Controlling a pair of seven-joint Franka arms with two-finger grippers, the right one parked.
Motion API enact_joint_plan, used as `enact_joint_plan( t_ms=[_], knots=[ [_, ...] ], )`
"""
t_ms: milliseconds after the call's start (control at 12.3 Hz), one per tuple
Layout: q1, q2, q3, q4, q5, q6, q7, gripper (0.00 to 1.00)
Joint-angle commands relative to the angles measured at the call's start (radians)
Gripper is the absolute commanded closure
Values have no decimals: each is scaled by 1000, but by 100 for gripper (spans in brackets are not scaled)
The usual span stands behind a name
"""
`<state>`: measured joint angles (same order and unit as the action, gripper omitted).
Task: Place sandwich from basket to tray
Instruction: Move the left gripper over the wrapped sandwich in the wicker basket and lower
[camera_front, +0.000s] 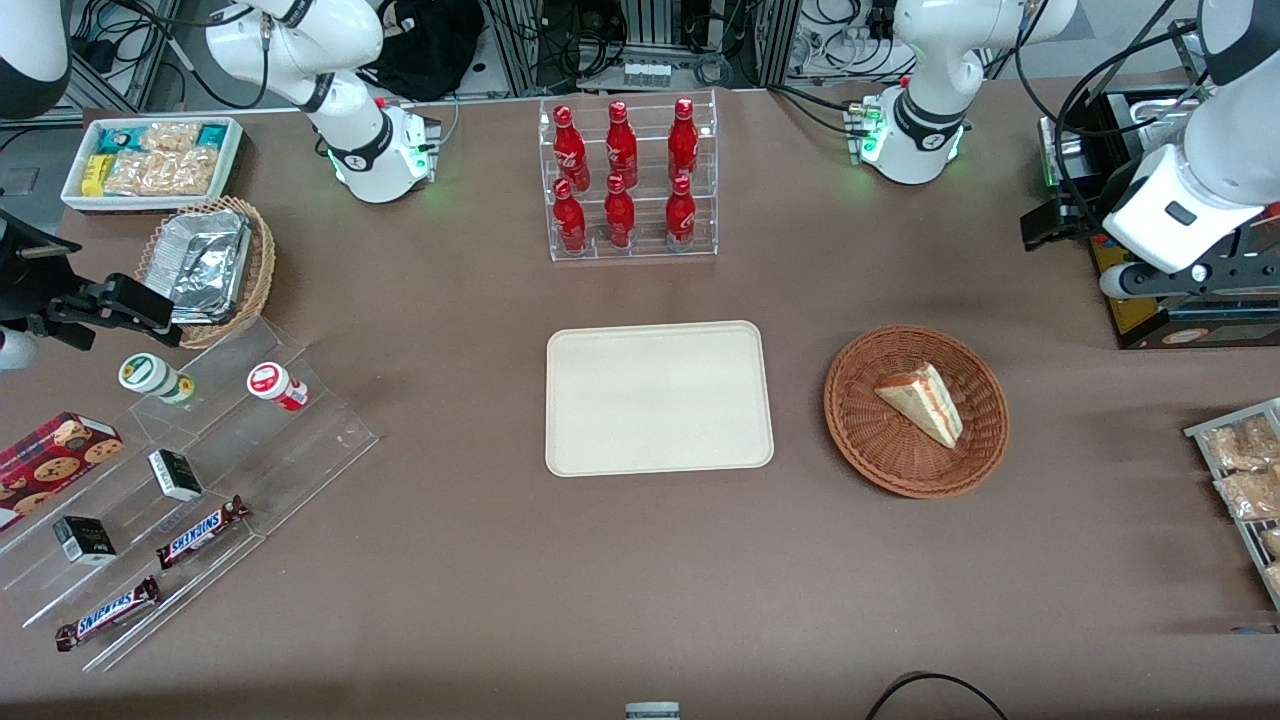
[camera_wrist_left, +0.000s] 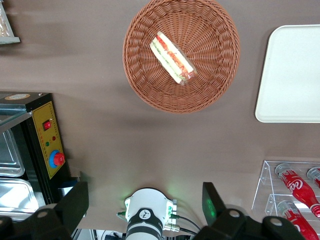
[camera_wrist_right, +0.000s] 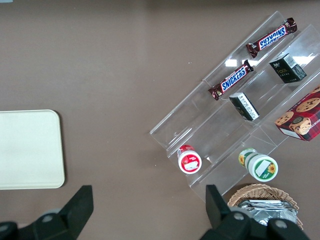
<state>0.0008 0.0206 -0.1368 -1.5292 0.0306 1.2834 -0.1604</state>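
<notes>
While the sandwich (camera_front: 922, 402) lies in the basket (camera_front: 860, 420), the working arm's end effector (camera_wrist_left: 145, 200) hangs high above the brown surface (camera_front: 640, 560), well apart from both, toward the working arm's end and farther from the front camera than the basket. Its two dark fingers (camera_wrist_left: 212, 202) stand wide apart with nothing between them. The arm's white, smooth-shelled wrist tilts down over a black box with a yellow panel (camera_front: 1150, 310).

That sandwich is a triangular wedge of pale bread, lying flat on the woven bottom with its long cut edge showing stripes of orange-red and green through a clear, shiny wrap. It sits a little off the middle of the basket, toward the working arm's end. Round and shallow, the basket is reddish-brown wicker with a tight ribbed weave and a thicker rim.

Just beside the basket, toward the parked arm's end, lies the tray (camera_front: 659, 397): flat, matte cream, rectangular with rounded corners and a low rim, nothing on it. The two do not touch.

Farther from the front camera than the tray stands a clear plastic rack (camera_front: 630, 180) holding six glossy red bottles in two stepped rows. The surface itself is a dull brown sheet, smooth and even.
</notes>
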Motion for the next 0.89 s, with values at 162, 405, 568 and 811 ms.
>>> enact_joint_plan(
  t_ms=[162, 405, 568, 811],
  knots=[
    [15, 18, 6, -75, -31, 98, 18, 0],
    [12, 9, 6, -233, -26, 241, 19, 0],
    [8, 7, 5, -336, -24, 350, 19, 0],
    [4, 2, 2, -529, -21, 581, 19, 0]
  ],
)
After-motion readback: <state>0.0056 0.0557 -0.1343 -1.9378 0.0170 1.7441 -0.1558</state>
